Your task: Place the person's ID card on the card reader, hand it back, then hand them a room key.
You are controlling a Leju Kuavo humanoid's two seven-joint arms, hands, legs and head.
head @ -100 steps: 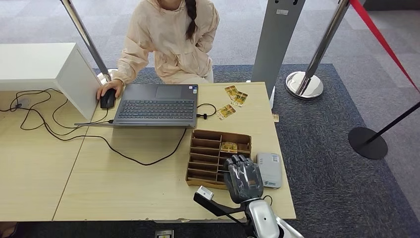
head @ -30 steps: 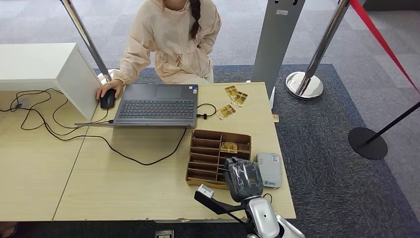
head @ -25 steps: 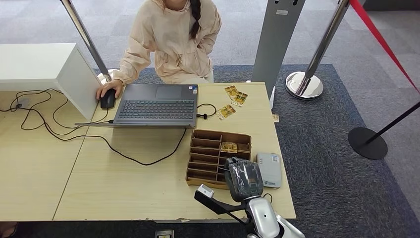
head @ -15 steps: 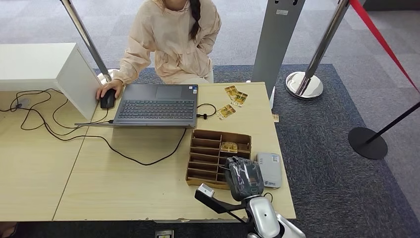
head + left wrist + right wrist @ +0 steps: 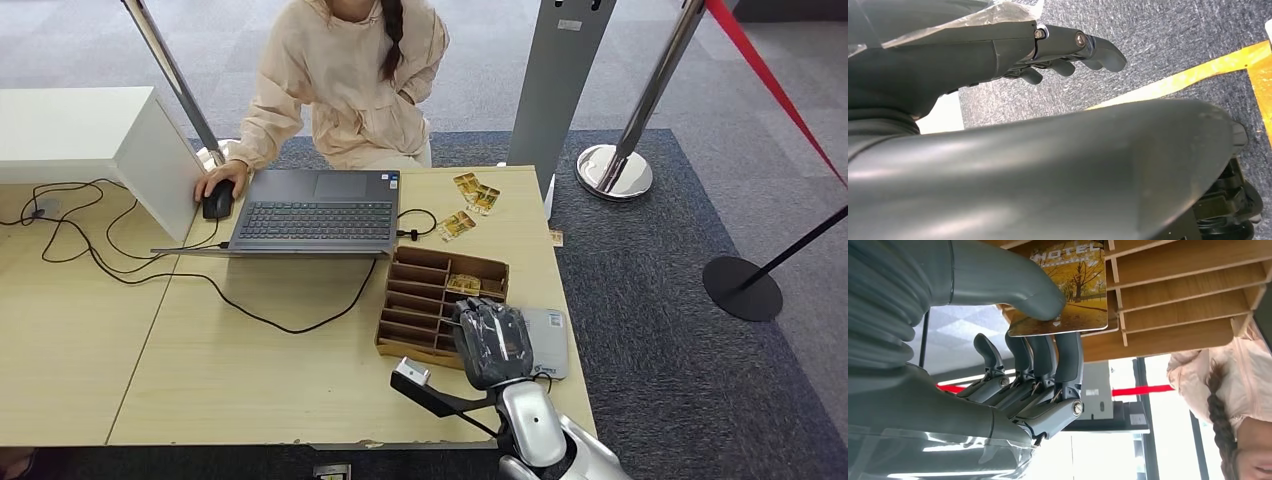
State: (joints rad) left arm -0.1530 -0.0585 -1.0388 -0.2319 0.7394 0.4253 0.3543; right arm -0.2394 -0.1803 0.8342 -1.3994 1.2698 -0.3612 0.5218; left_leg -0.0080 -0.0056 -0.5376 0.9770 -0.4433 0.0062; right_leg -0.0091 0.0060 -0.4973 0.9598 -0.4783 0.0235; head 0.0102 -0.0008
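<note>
My right hand [image 5: 492, 340] hovers over the near right corner of the wooden card organizer [image 5: 425, 300]. In the right wrist view its thumb [image 5: 1013, 282] presses on a hotel key card [image 5: 1079, 295] with an autumn tree picture, and the fingers [image 5: 1048, 355] close under it, just off the organizer's slats [image 5: 1188, 295]. The white card reader [image 5: 550, 345] lies right of the hand, partly hidden by it. My left hand [image 5: 1058, 42] hangs over grey carpet with its fingers loosely extended and nothing in them. The person [image 5: 345, 80] sits behind the desk.
An open laptop [image 5: 315, 212] and black cables [image 5: 150, 270] take up the middle of the desk [image 5: 250, 370]. Three key cards [image 5: 470, 205] lie beyond the organizer. A grey post [image 5: 560, 80] and stanchions [image 5: 615, 170] stand at the right.
My right hand has risen a little over the organizer and closed on a key card. The organizer has slid a little away from me, toward the laptop.
</note>
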